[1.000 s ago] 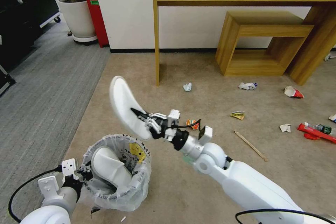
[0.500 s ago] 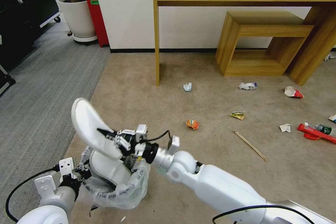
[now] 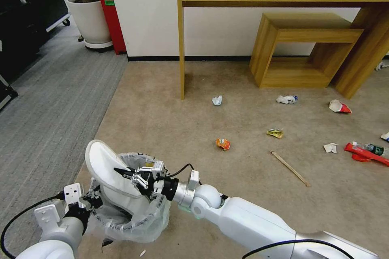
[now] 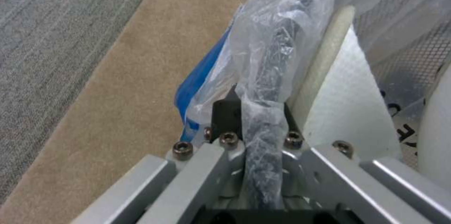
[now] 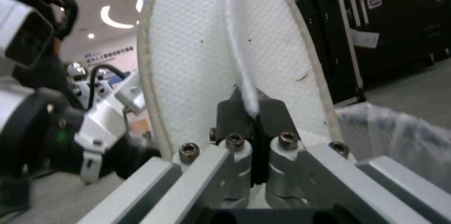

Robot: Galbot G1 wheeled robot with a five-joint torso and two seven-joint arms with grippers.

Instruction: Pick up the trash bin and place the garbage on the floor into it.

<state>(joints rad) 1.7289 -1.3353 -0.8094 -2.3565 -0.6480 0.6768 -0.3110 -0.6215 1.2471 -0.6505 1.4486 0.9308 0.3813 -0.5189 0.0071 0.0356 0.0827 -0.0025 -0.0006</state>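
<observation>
The trash bin (image 3: 137,218), lined with a crinkly whitish bag, hangs low at the near left. My left gripper (image 3: 94,201) is shut on its rim (image 4: 277,48), as the left wrist view shows close up. My right gripper (image 3: 126,172) is shut on a white slipper (image 3: 101,161), whose toe end sits over the bin's mouth. In the right wrist view the jaws pinch the slipper's (image 5: 197,48) strap. Another white slipper (image 4: 347,86) lies inside the bin. On the beige floor (image 3: 170,121) lie an orange wrapper (image 3: 222,143), a wooden stick (image 3: 290,168) and a red packet (image 3: 364,154).
More litter lies farther out: white paper (image 3: 217,100), a crumpled cup (image 3: 287,99), a red-white cup (image 3: 339,107) and a yellow wrapper (image 3: 275,132). A wooden desk (image 3: 182,48) and a low wooden stand (image 3: 304,48) stand against the wall. Grey ribbed carpet (image 3: 48,101) runs along the left.
My right gripper has carried the slipper left and down, from above the floor to the bin's mouth. The left gripper and bin have barely moved.
</observation>
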